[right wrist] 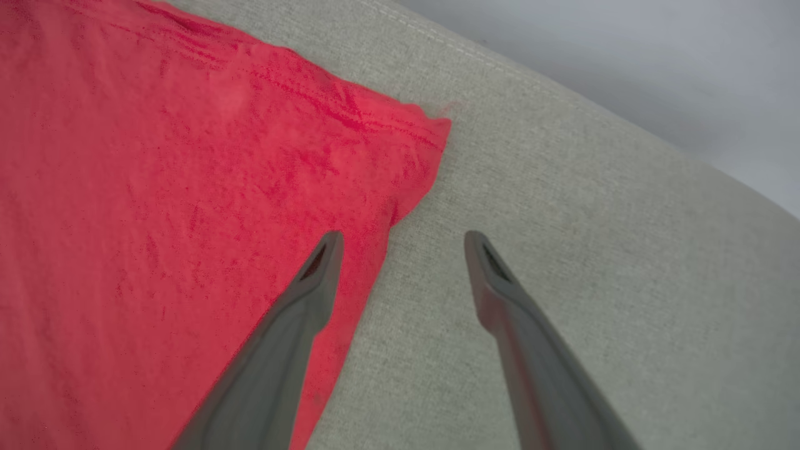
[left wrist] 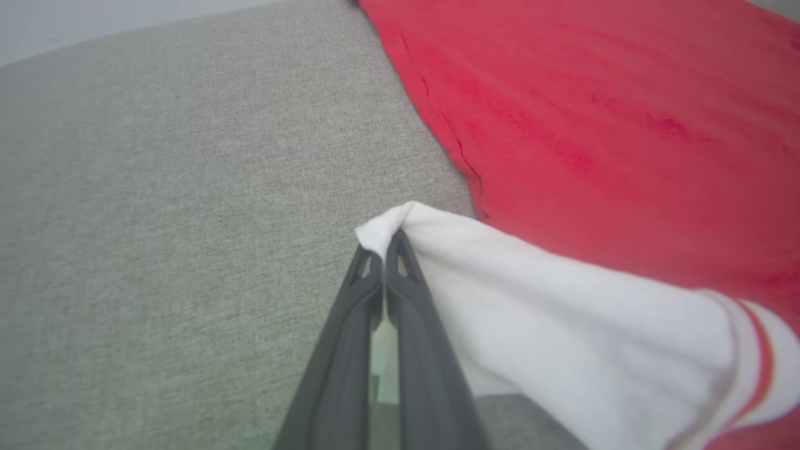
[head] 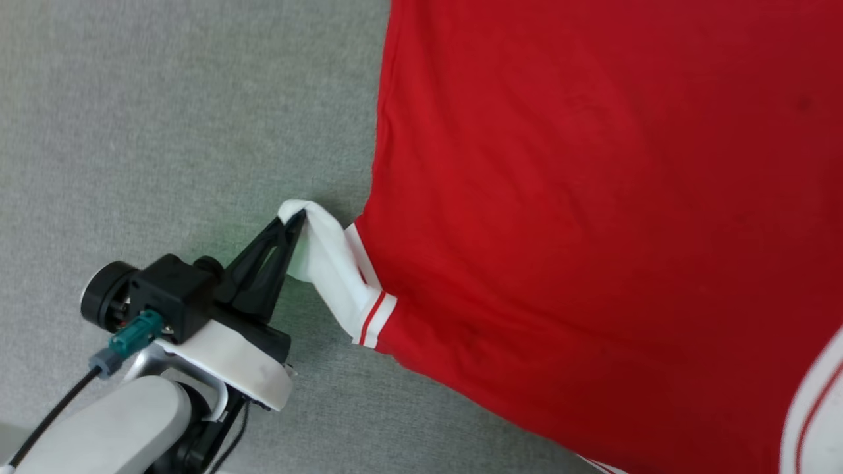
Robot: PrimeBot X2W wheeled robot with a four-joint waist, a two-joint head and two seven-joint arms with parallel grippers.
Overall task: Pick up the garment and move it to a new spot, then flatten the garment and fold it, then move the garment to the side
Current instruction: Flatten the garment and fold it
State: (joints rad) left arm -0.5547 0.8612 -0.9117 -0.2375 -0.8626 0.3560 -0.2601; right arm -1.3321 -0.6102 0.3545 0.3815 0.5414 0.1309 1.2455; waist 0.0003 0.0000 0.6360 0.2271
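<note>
One big red T-shirt with white short sleeves point(head: 593, 197), spread out flat on a grey woven cloth surface point(head: 164, 131). Smooth and plain red across the middle, with bare grey cloth along its left side in the head view. One white sleeve point(head: 329, 257) sticking out from that left side, with a red-and-white striped band point(head: 372, 319) right beside the red cloth. Sleeve tip lifted a little off the grey cloth and bunched into a small fold. Left gripper point(head: 296, 220), with two long dark fingers, squeezed tight on that white fold, fingertips pressed together with the cloth pinched between. Same left gripper point(left wrist: 381, 240) up close in the left wrist view: fingers side by side, white cloth wrapped over the tips, sleeve stretched in a line back to the red part. Other white sleeve point(head: 813, 408), also with a red stripe, at the lower right corner of the head view. Right gripper point(right wrist: 403, 240) spread wide, holding nothing. One finger point(right wrist: 300, 300) over the side edge of the red T-shirt, the other over bare grey cloth just beside it; touching or hovering, hard to tell. One red corner of the shirt near the stitched edge of the surface in the right wrist view, not reaching it. Pale grey space point(right wrist: 625, 62) past that edge.
</note>
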